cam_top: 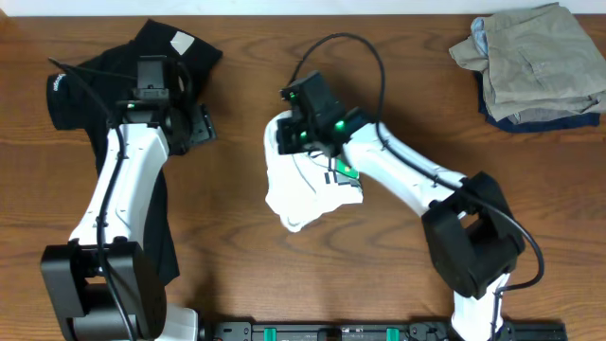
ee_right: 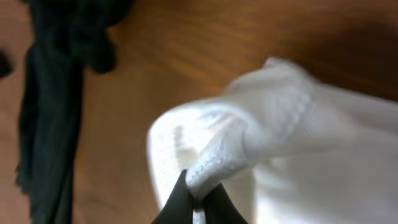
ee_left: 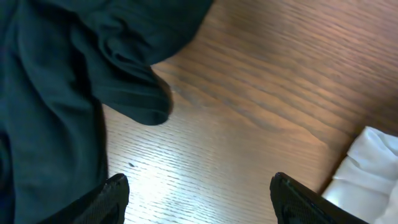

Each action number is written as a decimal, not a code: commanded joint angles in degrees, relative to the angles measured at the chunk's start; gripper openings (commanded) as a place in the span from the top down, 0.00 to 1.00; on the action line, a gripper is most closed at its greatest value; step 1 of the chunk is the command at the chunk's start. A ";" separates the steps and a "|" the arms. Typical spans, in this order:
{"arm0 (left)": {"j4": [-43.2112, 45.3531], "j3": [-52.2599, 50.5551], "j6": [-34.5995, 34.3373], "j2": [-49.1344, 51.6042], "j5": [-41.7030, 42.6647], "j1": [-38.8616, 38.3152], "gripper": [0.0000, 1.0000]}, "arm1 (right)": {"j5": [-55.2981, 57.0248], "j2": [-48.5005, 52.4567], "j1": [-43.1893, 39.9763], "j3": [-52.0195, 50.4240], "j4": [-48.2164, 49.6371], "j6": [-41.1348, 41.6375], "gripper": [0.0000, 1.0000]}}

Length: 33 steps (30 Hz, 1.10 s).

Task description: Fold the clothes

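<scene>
The white T-shirt (cam_top: 308, 194) lies bunched at the table's middle, with a bit of green print showing under the right arm. My right gripper (cam_top: 295, 133) is shut on a fold of the white T-shirt (ee_right: 261, 137), pinched between the fingertips (ee_right: 198, 198). The black shirt (cam_top: 90, 85) lies crumpled at the far left, partly under my left arm, and it fills the left of the left wrist view (ee_left: 56, 93). My left gripper (cam_top: 199, 123) is open and empty over bare wood just right of the black shirt; its fingertips (ee_left: 199, 196) are wide apart.
A khaki-and-navy stack of garments (cam_top: 530, 62) sits at the far right corner. A corner of the white T-shirt (ee_left: 367, 174) shows at the right of the left wrist view. The wooden table (cam_top: 398, 57) has its front edge lined by a black rail (cam_top: 360, 332).
</scene>
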 commanded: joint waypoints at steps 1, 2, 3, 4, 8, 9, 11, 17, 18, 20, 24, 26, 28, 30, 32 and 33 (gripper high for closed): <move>0.15 1.95 -0.55 0.28 -0.35 2.08 0.26 | -1.42 0.85 4.11 0.50 0.24 0.24 0.96; 0.15 1.95 -0.55 0.28 -0.33 2.62 0.26 | -1.42 0.85 4.76 0.50 -0.02 -0.44 0.87; 0.15 1.95 -0.55 0.28 -0.33 3.08 0.26 | -1.42 0.81 5.11 0.50 -0.50 -1.42 0.79; 0.13 1.95 -0.55 0.28 -0.33 3.61 0.26 | -1.44 0.61 5.18 0.50 -1.27 -1.81 0.70; 0.13 1.95 -0.55 0.28 -0.33 4.87 0.26 | -2.34 -0.98 3.26 0.50 -4.33 -2.12 0.57; 0.11 1.95 -0.55 0.28 -0.31 5.01 0.26 | -2.80 -1.62 2.49 0.50 -5.09 -2.62 0.55; 0.09 1.95 -0.55 0.28 -0.28 4.98 0.26 | -3.56 -2.95 0.76 0.55 -6.84 -3.56 0.50; -1.51 1.95 -0.55 0.28 -0.22 3.72 0.26 | -3.61 -7.91 -5.60 0.57 -14.84 -6.47 0.35; -2.19 1.95 -0.55 0.28 -0.13 3.41 0.26 | -3.58 -8.68 -6.75 0.57 -16.65 -7.34 0.34; -3.39 1.95 -0.52 0.28 0.83 2.82 0.26 | -3.63 -9.49 -8.83 0.57 -20.09 -8.57 0.30; -4.46 1.90 -0.52 0.28 2.38 2.40 0.26 | -4.00 -9.46 -10.58 0.55 -27.43 -13.53 0.29; -4.31 1.90 -0.52 0.28 2.38 2.43 0.26 | -3.98 -9.46 -9.92 0.50 -30.60 -15.43 0.32; -3.93 1.90 -0.52 0.28 2.38 2.47 0.25 | -3.93 -9.44 -8.68 0.46 -32.52 -16.48 0.34; -3.72 1.90 -0.55 0.28 2.38 2.47 0.25 | -3.37 -9.35 -7.21 -0.20 -32.83 -16.90 0.37; -3.72 1.90 -0.55 0.31 2.38 2.47 0.25 | -1.51 -9.14 -5.68 -1.25 -32.33 -17.00 0.37; -3.72 1.90 -0.55 0.31 2.38 2.47 0.25 | -0.55 -9.03 -5.07 -1.66 -32.15 -17.03 0.37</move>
